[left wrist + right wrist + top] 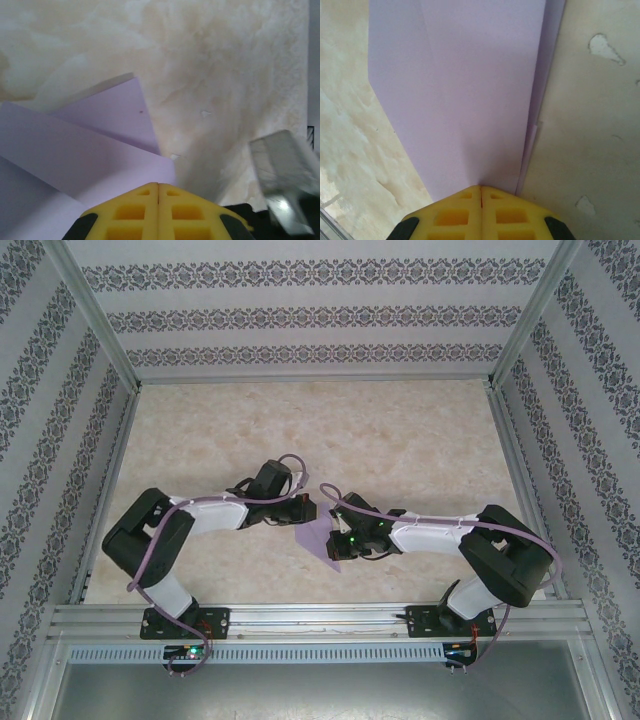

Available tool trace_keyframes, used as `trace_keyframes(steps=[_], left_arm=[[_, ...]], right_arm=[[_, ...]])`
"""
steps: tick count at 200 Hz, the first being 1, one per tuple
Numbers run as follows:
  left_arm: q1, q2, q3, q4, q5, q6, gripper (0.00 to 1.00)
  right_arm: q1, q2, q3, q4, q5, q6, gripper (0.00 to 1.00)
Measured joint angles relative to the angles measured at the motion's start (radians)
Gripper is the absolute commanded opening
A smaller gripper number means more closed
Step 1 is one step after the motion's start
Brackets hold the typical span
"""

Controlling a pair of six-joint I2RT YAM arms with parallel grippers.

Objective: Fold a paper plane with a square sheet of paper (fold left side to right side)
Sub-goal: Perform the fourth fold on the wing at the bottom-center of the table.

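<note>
Lavender-purple, partly folded paper sheet (318, 537) lay on the marbled beige worktop (400, 440) between the arms. The left end effector (158, 186) and right end effector (481, 189), each with fingers pressed together, met its layers. A sound crease probably required firm, even pressing with edges aligned.

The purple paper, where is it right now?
From above, the paper lies near the table's front edge, midway between the left hand and the right hand.

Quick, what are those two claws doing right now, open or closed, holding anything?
Left gripper: closed, tips over the lavender paper; grip cannot be told.
Right gripper: closed, tips at the paper; grip cannot be told.
</note>
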Motion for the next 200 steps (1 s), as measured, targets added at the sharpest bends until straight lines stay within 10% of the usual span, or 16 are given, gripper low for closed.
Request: trace_keyframes(steps=[200], left_arm=[[-0.005,0.089,-0.033,0.105,-0.023,-0.023,0.0]], right_arm=[[-0.085,-0.043,0.009,0.041,-0.172,0.029,0.0]])
